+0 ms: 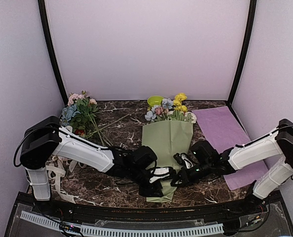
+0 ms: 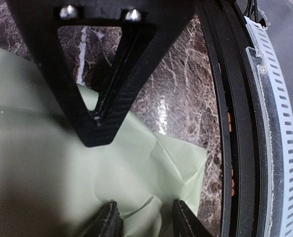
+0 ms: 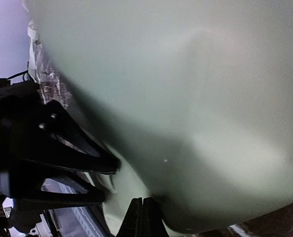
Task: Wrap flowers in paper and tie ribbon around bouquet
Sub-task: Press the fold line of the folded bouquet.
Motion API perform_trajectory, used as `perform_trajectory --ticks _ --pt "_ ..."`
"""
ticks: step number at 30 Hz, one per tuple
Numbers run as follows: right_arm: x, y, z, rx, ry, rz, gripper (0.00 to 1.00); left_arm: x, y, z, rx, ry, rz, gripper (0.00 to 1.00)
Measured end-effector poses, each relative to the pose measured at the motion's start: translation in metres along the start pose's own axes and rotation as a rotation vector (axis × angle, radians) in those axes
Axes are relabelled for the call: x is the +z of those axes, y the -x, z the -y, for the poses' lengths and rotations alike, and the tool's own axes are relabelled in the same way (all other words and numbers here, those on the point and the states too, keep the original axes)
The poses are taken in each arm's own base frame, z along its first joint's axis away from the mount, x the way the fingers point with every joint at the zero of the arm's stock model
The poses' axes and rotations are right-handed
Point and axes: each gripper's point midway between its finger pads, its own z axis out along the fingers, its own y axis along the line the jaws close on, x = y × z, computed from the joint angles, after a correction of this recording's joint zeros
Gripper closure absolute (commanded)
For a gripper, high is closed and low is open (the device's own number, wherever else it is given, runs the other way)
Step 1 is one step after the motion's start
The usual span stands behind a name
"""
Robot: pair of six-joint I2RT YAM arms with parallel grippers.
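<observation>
Lavender walls enclose a dark marble tabletop (image 1: 112,138), where the bouquet (image 1: 167,136) lies at the centre. Its wide end points to the back wall and its narrow end to the arms. Yellow, blue and pink flowers (image 1: 168,107) stick out of the wide end, just beside a small green bowl (image 1: 155,100).

The left gripper (image 2: 146,219) sits at the narrow end. Its fingers (image 2: 109,222) are partly apart, and the creased sage-green paper (image 2: 62,163) fills the gap between them, but it does not yet have hold of the bouquet there. The right gripper (image 3: 142,215) is close against the same paper from the other side, its two fingers pressed flat together.

A flat purple sheet (image 1: 223,131) lies to the right of the bouquet. A loose leafy cluster of pink and blue blooms (image 1: 80,112) rests at the far left. Cream ribbon (image 1: 55,173) trails by the left arm's base.
</observation>
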Motion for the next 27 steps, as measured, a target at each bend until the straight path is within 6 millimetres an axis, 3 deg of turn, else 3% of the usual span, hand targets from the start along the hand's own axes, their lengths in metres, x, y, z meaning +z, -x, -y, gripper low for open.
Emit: perform_trajectory --ticks 5,9,11,14,16,18,24,27 --pt "0.002 -0.006 0.015 0.024 -0.053 -0.004 1.0 -0.01 0.004 0.005 -0.009 -0.009 0.045 0.49" --pt "0.001 -0.008 0.019 0.028 -0.073 -0.008 1.0 -0.038 0.016 0.001 -0.086 -0.022 0.143 0.49" --pt "0.0 -0.008 0.019 0.024 -0.08 -0.009 1.0 -0.059 0.025 -0.022 -0.174 0.014 0.222 0.48" --pt "-0.002 -0.008 0.02 0.023 -0.096 -0.012 0.99 -0.091 0.027 -0.073 -0.328 0.13 0.315 0.47" --pt "-0.002 -0.008 0.021 0.019 -0.104 -0.014 0.99 -0.102 0.022 -0.099 -0.41 0.204 0.341 0.48" --pt "-0.003 -0.008 0.021 0.018 -0.109 -0.018 0.99 -0.105 0.019 -0.109 -0.457 0.236 0.346 0.48" --pt "-0.004 -0.007 0.019 0.021 -0.122 -0.027 0.98 -0.098 0.025 -0.096 -0.47 0.155 0.391 0.45" --pt "-0.004 -0.004 0.019 0.019 -0.132 -0.021 0.98 -0.096 0.02 -0.076 -0.444 0.058 0.441 0.4"
